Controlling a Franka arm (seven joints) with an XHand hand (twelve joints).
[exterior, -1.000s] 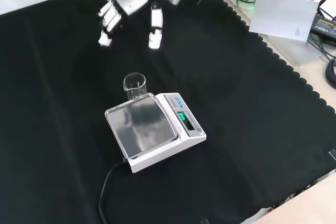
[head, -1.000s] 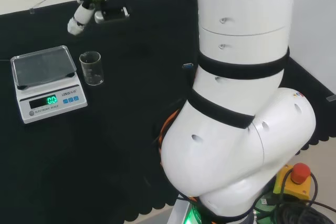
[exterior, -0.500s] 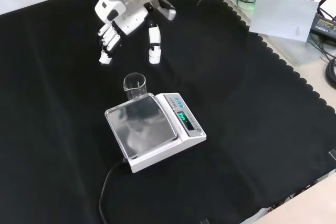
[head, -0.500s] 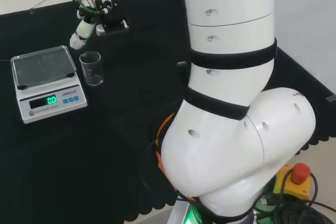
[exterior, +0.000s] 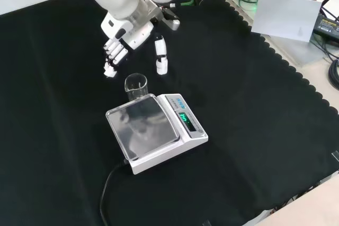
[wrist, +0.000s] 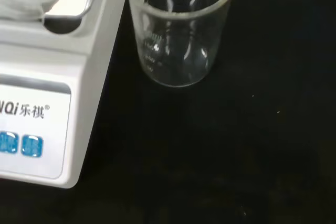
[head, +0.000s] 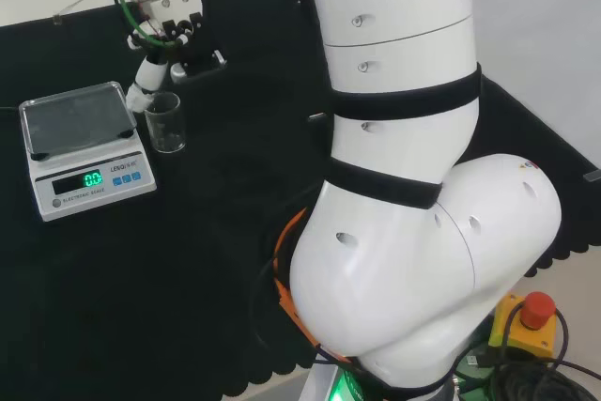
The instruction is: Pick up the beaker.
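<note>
A small clear glass beaker [head: 165, 123] [exterior: 136, 88] [wrist: 178, 30] stands upright on the black cloth, right beside the white scale [head: 83, 143] [exterior: 153, 130] [wrist: 42, 93]. It looks empty. The black and white hand [exterior: 132, 27] [head: 158, 44] hangs just above and behind the beaker, fingers straight and spread, the thumb apart from them. In the front view the fingers [exterior: 114, 56] point down to the beaker's upper left and the thumb [exterior: 160, 59] to its upper right. Nothing is held. In the head view one white fingertip [head: 141, 96] sits close to the beaker's rim.
The scale has a steel pan [exterior: 142, 126], a lit green display [head: 91, 178] and a black cable [exterior: 108, 183] running toward the cloth's near edge. The arm's big white links [head: 404, 157] stand at the right of the head view. Boxes and cables [exterior: 288, 9] lie beyond the cloth.
The hand has come down and toward the beaker, from well above the cloth to just over the rim. Beaker and scale have not moved.
</note>
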